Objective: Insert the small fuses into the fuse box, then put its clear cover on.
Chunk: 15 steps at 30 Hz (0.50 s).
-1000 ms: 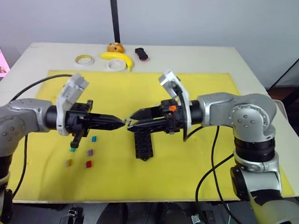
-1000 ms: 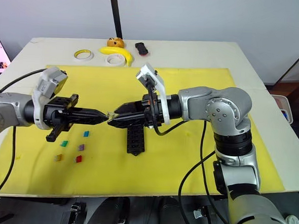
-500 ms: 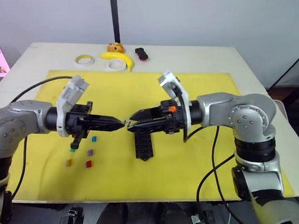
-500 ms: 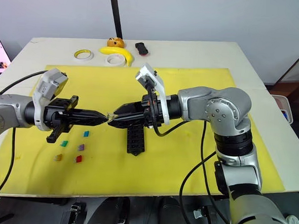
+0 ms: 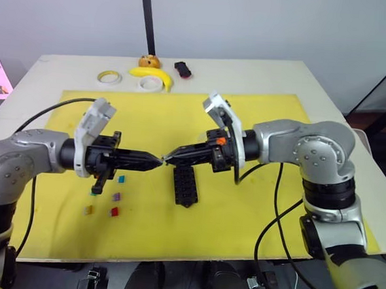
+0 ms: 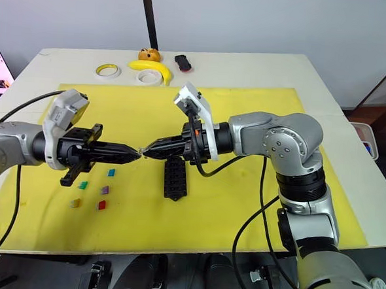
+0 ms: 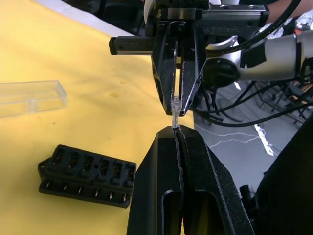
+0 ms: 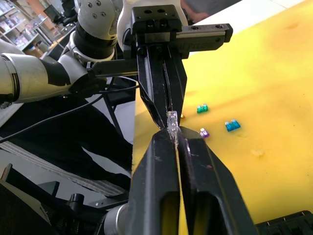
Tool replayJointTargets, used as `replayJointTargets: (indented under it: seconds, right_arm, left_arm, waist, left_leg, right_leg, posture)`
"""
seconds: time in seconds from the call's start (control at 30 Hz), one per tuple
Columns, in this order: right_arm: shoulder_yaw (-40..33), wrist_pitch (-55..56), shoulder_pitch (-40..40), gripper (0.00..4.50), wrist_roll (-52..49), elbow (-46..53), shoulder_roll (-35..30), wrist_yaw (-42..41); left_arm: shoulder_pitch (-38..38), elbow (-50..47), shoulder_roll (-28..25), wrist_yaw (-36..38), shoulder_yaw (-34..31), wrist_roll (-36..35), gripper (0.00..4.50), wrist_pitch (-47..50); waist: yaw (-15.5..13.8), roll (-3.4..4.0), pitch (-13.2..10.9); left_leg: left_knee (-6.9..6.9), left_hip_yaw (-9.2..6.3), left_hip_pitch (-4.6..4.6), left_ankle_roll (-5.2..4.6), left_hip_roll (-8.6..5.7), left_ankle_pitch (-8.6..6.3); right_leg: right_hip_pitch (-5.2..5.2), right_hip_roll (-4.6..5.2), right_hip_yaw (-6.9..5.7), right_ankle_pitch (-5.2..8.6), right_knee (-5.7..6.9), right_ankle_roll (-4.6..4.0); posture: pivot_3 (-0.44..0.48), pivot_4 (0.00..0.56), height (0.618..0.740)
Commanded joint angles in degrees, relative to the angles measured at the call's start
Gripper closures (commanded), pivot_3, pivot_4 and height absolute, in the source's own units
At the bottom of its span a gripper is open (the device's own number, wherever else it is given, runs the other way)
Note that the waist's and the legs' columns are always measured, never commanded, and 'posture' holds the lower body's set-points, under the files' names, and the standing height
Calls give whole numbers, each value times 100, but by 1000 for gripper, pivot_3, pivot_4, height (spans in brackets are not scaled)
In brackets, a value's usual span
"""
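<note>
Mid-frame, the left gripper (image 5: 158, 160) and right gripper (image 5: 169, 160) meet tip to tip, both jaws pinched on one pale fuse (image 7: 175, 105) (handover); the fuse box (image 5: 185, 184) lies just below.

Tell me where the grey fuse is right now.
The grey fuse is in mid-air above the yellow mat, pinched between the tips of the left gripper and right gripper, just beyond the fuse box.
</note>
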<state>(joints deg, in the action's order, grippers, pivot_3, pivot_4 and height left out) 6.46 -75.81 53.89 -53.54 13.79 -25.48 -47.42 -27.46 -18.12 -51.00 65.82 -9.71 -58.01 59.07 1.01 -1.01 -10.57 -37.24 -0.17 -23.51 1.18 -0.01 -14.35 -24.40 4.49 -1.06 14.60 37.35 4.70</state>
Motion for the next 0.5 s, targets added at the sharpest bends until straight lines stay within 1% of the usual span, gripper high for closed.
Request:
replayJointTargets:
  seconds: [0.03, 0.2, 0.23, 0.3, 0.33, 0.37, 0.4, 0.5]
  right_arm:
    - [-33, 101, 132, 4455, -106, 205, 12, -75]
    - [91, 184, 118, 4455, 24, 302, -107, -122]
    - [185, 273, 107, 4486, 108, 371, -193, -195]
    - [393, 508, 98, 4500, 330, 493, -409, -352]
    - [516, 669, 100, 4500, 473, 536, -543, -458]
    - [672, 895, 92, 4500, 678, 579, -718, -599]
    - [780, 1063, 75, 4500, 818, 616, -842, -702]
    - [1217, 2217, -163, 4500, 1609, 668, -1270, -1224]
  left_arm:
    - [-15, -100, -10, -17, 21, 39, 4500, -140]
    - [-61, -75, -143, -134, 114, 103, 4500, 34]
    - [-35, -98, -219, -97, 143, 186, 4233, -16]
    - [62, -163, -349, -50, 107, 342, 3584, -185]
    - [126, -205, -425, -40, 91, 457, 3083, -290]
    - [251, -281, -509, -42, 121, 674, 2672, -482]
    - [355, -346, -566, -42, 145, 829, 2083, -626]
    - [850, -598, -704, 21, 407, 1338, 670, -1101]
  waist:
    - [0, 0, 0]
    - [-4, 0, 0]
    - [-3, 0, 0]
    - [5, 0, 0]
    - [8, 0, 0]
    - [5, 0, 0]
    - [7, 0, 0]
    - [-2, 0, 0]
  left_leg:
    - [0, 0, 0, 0, 0, 0]
    - [0, 0, 0, 0, 0, 0]
    - [0, 0, 0, 0, 0, 0]
    - [0, 0, 0, 0, -1, 0]
    - [1, 0, 0, 0, -1, 0]
    - [1, 0, 0, 0, 0, 0]
    - [1, 1, 0, 0, 0, 0]
    - [2, 1, 0, 0, -1, 0]
  right_leg:
    - [0, 0, 0, 0, 0, 0]
    - [0, 0, 0, 0, 0, 0]
    - [0, 0, 0, 0, -1, 0]
    - [0, 0, 0, 0, -1, 0]
    - [0, 0, 0, 0, -2, 0]
    - [0, 0, 0, 0, -2, 0]
    - [0, 0, 0, 0, -2, 0]
    - [0, 0, 0, 1, -6, 0]
  posture:
    - [0, 150, 740]
    - [0, 150, 740]
    - [0, 150, 740]
    - [0, 150, 740]
    - [0, 150, 740]
    - [0, 150, 740]
    - [0, 150, 740]
    - [0, 150, 740]
